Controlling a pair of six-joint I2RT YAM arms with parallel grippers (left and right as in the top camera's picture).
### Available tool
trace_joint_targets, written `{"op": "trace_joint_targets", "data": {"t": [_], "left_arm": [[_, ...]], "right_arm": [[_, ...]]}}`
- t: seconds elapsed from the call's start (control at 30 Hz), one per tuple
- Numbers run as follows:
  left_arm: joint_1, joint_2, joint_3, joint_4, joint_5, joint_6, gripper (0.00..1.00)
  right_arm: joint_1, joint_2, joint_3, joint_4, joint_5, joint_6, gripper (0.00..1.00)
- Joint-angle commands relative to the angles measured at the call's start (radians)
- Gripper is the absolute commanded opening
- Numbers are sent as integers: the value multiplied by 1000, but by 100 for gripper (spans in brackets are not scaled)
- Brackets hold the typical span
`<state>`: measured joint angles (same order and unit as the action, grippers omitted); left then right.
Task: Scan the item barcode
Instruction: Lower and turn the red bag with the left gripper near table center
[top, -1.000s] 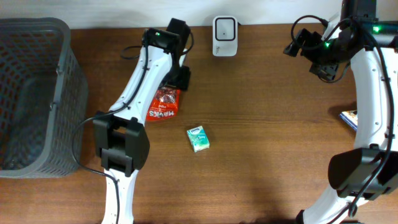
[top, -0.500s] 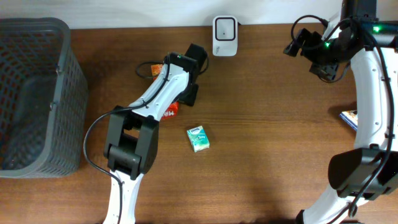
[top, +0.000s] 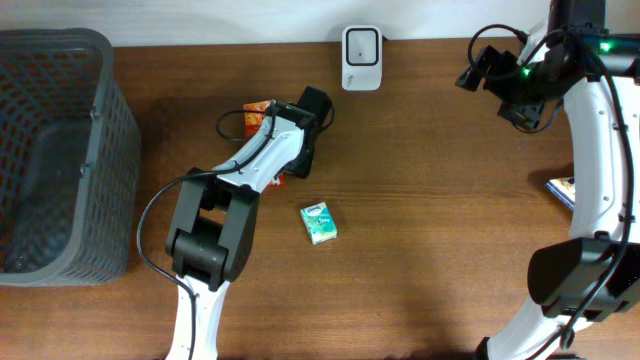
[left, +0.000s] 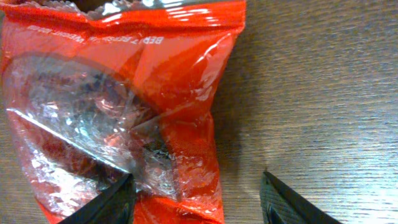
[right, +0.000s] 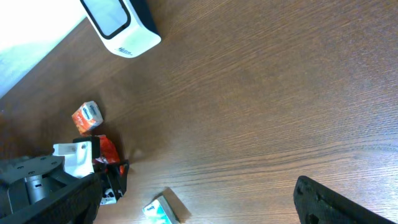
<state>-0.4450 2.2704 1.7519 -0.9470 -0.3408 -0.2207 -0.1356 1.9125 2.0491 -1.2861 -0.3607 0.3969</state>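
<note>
A red snack bag (left: 124, 106) with a clear window lies on the wooden table and fills the left of the left wrist view. My left gripper (left: 199, 177) is low over it and open. The bag's lower end sits between the jaws, against the left finger (left: 109, 204), while the right finger (left: 286, 202) stands apart on bare wood. From overhead only a red sliver of the bag (top: 277, 181) shows under the left arm. The white scanner (top: 361, 45) stands at the back edge. My right gripper (right: 199, 183) hangs open high at the back right, holding nothing.
A small orange box (top: 258, 108) lies just behind the left arm. A teal box (top: 318, 222) sits in front of the bag. A grey mesh basket (top: 100, 120) stands at the far left. A blue-and-white item (top: 562, 188) lies at the right edge.
The left arm has come down over the bag, hiding most of it and uncovering the orange box. Its jaws have narrowed a little. The right arm has not moved.
</note>
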Motion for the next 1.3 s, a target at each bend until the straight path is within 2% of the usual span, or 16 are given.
{"op": "trace_joint_targets", "data": {"t": [0.0, 0.1, 0.2, 0.23, 0.3, 0.47, 0.6, 0.77, 0.8, 0.83, 0.87, 0.9, 0.97, 1.03, 1.1, 1.27], "left_arm": [[4, 6, -30, -3, 3, -11, 53], [4, 6, -30, -5, 3, -11, 30], [4, 6, -30, -5, 4, -11, 18], [5, 6, -29, -5, 4, -11, 9], [5, 5, -16, -11, 5, -11, 0], [5, -2, 135, -111, 101, -11, 0], [9, -5, 327, -223, 177, -11, 0], [12, -5, 379, -276, 180, -11, 0], [12, -3, 377, -308, 180, -11, 10], [12, 2, 372, -340, 180, -11, 30], [12, 5, 364, -385, 180, -11, 43], [12, 5, 351, -412, 179, -11, 50], [12, 5, 313, -448, 153, -11, 75], [12, 6, 280, -462, 118, -10, 90], [12, 5, 239, -462, 112, -6, 96], [4, 6, 142, -372, 105, 89, 98]], "right_arm": [[5, 3, 0, -1, 2, 5, 99], [5, 3, 0, -1, 2, 5, 99], [5, 3, 0, -1, 3, 5, 99], [5, 3, 0, -1, 2, 5, 99], [5, 3, 0, -1, 2, 5, 99], [5, 3, 0, -1, 3, 5, 99], [5, 3, 0, -1, 2, 5, 99], [5, 3, 0, -1, 2, 5, 99], [5, 3, 0, -1, 3, 5, 99], [5, 3, 0, -1, 2, 5, 98], [5, 3, 0, -1, 2, 5, 99], [5, 3, 0, -1, 2, 5, 98], [5, 3, 0, -1, 2, 5, 99], [5, 3, 0, -1, 3, 5, 99], [5, 3, 0, -1, 2, 5, 99], [5, 3, 0, -1, 2, 5, 99]]}}
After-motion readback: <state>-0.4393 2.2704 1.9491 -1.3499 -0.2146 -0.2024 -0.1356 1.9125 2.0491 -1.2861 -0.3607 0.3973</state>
